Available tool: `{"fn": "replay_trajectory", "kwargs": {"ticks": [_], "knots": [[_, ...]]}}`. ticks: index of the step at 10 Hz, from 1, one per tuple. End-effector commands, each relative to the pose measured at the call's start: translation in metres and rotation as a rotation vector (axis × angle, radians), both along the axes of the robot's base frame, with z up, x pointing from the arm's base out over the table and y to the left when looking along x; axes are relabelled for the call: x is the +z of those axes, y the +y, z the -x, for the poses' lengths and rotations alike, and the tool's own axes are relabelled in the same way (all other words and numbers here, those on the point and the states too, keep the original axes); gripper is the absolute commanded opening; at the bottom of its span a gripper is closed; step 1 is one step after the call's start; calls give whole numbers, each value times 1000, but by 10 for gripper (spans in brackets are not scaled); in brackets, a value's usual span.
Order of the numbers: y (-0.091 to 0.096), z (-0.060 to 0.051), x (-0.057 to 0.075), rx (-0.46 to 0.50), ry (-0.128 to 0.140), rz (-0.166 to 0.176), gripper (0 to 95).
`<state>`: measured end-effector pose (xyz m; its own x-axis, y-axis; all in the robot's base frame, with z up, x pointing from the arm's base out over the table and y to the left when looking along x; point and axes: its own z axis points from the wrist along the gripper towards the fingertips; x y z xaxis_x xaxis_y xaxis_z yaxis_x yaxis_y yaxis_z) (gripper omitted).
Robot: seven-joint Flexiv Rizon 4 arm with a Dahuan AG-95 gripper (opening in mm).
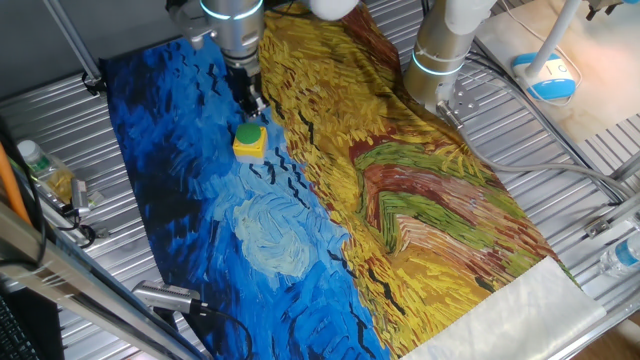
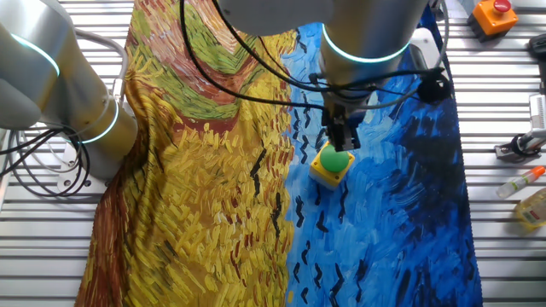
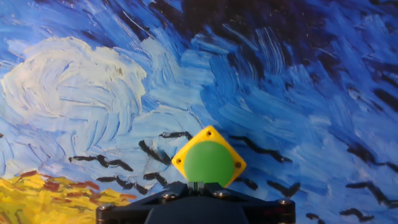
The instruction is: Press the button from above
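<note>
The button (image 1: 250, 141) is a small yellow square box with a round green cap. It stands on the blue part of the painted cloth (image 1: 190, 170). It also shows in the other fixed view (image 2: 333, 164) and in the hand view (image 3: 208, 160). My gripper (image 1: 254, 108) points straight down right over the cap, its tips well above it. In the hand view the gripper (image 3: 198, 184) shows its two fingertips pressed together, shut and holding nothing, at the near edge of the green cap.
A second arm's base (image 1: 440, 60) stands on the cloth's far side. An orange box with a red button (image 2: 493, 15) is at the table's corner. Bottles (image 2: 533, 205) and tools (image 2: 520, 145) lie on the slatted metal table beside the cloth.
</note>
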<state>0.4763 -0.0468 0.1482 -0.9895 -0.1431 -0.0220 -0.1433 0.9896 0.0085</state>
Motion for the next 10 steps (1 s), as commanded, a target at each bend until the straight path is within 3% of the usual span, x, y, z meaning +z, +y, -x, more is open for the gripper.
{"fn": "replay_trajectory", "kwargs": {"ticks": [1, 10], "knots": [[1, 0, -7, 16, 11, -19, 0], [-10, 10, -12, 23, 14, -27, 0]]}}
